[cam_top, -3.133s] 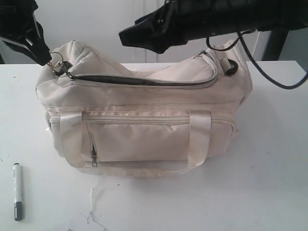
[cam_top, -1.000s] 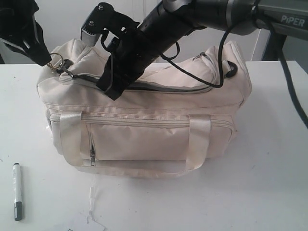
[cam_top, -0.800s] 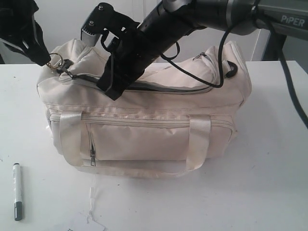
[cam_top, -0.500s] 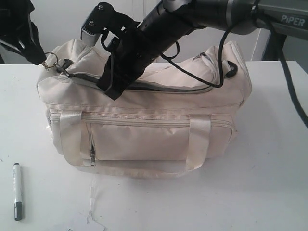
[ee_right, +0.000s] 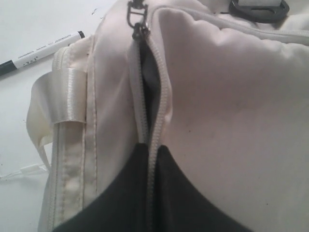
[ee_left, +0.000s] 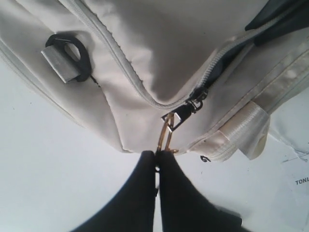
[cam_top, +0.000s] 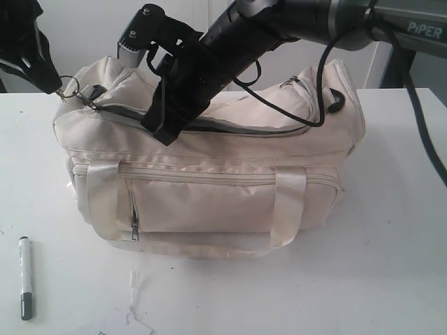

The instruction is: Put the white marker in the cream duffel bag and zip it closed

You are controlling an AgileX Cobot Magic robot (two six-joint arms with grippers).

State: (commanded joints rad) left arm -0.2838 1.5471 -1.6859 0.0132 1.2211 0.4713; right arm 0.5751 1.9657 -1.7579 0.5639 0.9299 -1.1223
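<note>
The cream duffel bag [cam_top: 209, 181] stands mid-table, its curved top zip [cam_top: 230, 127] partly open. My left gripper [cam_top: 54, 85] is shut on the gold zip-pull ring [ee_left: 164, 137] at the bag's left end and holds it taut. My right gripper [cam_top: 159, 132] reaches across onto the bag's top, shut on the zip edge [ee_right: 150, 121], whose teeth run between its fingers. The white marker [cam_top: 25, 278] lies on the table in front of the bag's left end, dark cap nearest the camera. It also shows in the right wrist view as the marker [ee_right: 41, 50] beside the bag [ee_right: 231, 96].
A black end clip [cam_top: 334, 98] sits at the bag's right end, another clip [ee_left: 67, 55] near the left. A paper tag [ee_left: 299, 179] on a thread lies on the white table [cam_top: 391, 265] by the front edge. The right arm's cable [cam_top: 321, 84] drapes over the bag.
My left gripper has drawn the zip-pull ring a little to the left, away from the bag. The right arm has come down onto the bag's top; the bag and marker have stayed put.
</note>
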